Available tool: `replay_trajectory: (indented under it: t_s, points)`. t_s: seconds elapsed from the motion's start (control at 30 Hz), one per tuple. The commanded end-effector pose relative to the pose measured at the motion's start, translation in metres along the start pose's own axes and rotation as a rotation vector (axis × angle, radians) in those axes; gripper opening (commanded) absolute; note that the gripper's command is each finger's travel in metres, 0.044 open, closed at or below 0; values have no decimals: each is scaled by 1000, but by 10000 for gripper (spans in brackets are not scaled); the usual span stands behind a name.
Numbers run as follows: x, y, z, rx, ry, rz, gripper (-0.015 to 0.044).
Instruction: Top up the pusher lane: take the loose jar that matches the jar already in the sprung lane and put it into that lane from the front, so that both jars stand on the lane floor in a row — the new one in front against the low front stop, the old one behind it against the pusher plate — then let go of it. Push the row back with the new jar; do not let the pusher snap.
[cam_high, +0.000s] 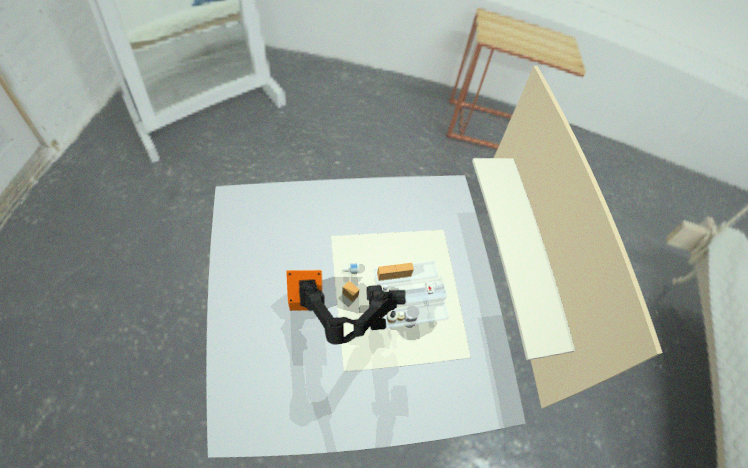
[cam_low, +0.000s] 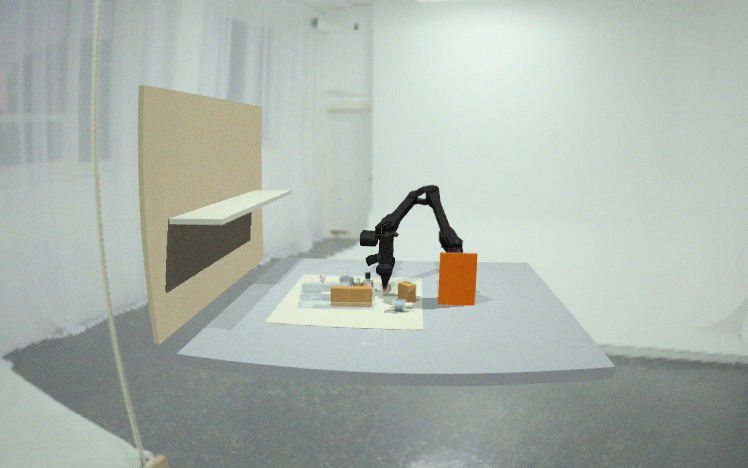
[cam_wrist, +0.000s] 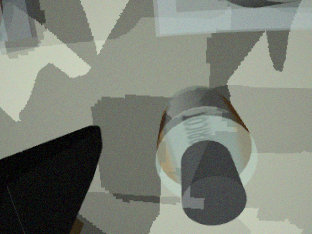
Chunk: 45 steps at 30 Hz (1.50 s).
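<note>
A loose jar (cam_wrist: 206, 125) with a dark grey cap, pale lettered label and amber sides stands upright in the wrist view. My gripper (cam_low: 385, 285) is open and points down, low over the mat at this jar. One black finger shows left of the jar in the wrist view, with a gap between them; the other finger is out of view. The clear lane rack (cam_high: 440, 318) lies beyond, and a rack edge (cam_wrist: 185, 26) shows at the top of the wrist view. Small jars (cam_high: 392, 316) stand in its near-side lane. The arm partly hides the middle lane; its jar and pusher are unclear.
A long orange block (cam_high: 394, 271) (cam_low: 351, 294) stands at the rack's far side. An orange cube (cam_high: 350, 290) (cam_low: 407, 291) stands between the arm base and the rack. A blue-and-white item (cam_high: 353, 268) (cam_low: 399, 305) lies near the cube. A shelf (cam_high: 522, 259) (cam_low: 228, 209) projects beyond the rack.
</note>
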<state>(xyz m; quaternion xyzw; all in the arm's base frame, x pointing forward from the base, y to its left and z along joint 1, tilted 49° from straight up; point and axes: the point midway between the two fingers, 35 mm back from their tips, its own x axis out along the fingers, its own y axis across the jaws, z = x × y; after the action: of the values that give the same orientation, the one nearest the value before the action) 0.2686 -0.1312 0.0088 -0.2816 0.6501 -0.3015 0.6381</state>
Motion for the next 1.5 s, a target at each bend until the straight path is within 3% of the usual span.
replay_trajectory:
  t_s: [0.0,0.3,0.47,0.63,1.17,1.47]
  points:
    - [5,2,-4,-18,12,-5,387]
    - [5,2,-4,-18,12,-5,151]
    - [5,2,-4,-18,12,-5,118]
    - [-7,3,0,-18,11,0,0]
    - [-97,-2,7,-18,12,0,0]
    - [-95,11,10,-25,11,0,0]
